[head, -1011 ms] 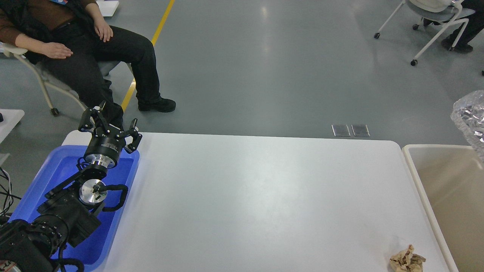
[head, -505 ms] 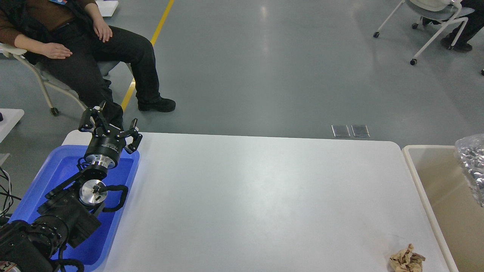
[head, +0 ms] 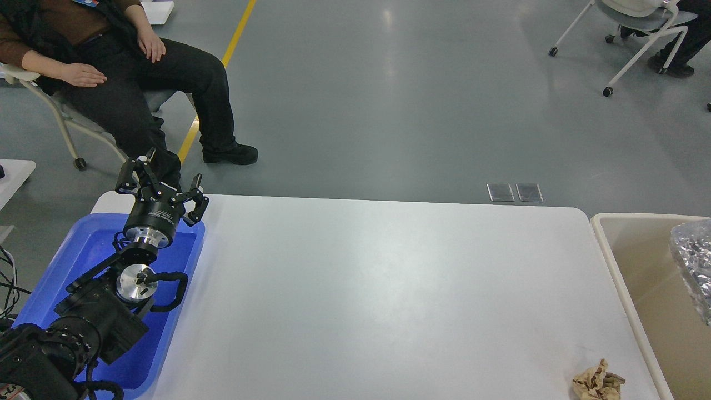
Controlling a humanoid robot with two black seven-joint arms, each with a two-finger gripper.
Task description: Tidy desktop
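Note:
The white desktop (head: pixel 377 289) fills the middle of the head view. A crumpled brown paper wad (head: pixel 597 381) lies at its front right corner. A crinkled clear plastic wrap (head: pixel 693 261) shows at the right edge, inside the beige bin (head: pixel 639 278). My left gripper (head: pixel 162 180) is open and empty, held above the far end of the blue tray (head: pixel 83 250) at the desktop's left. My right gripper is out of view.
A seated person (head: pixel 111 72) is beyond the table's far left corner, close behind my left gripper. A wheeled chair (head: pixel 633 33) stands far right. Two metal floor plates (head: pixel 515 191) lie past the far edge.
The plastic wrap at the right edge has dropped from above the bin down into it. My left arm has not moved.

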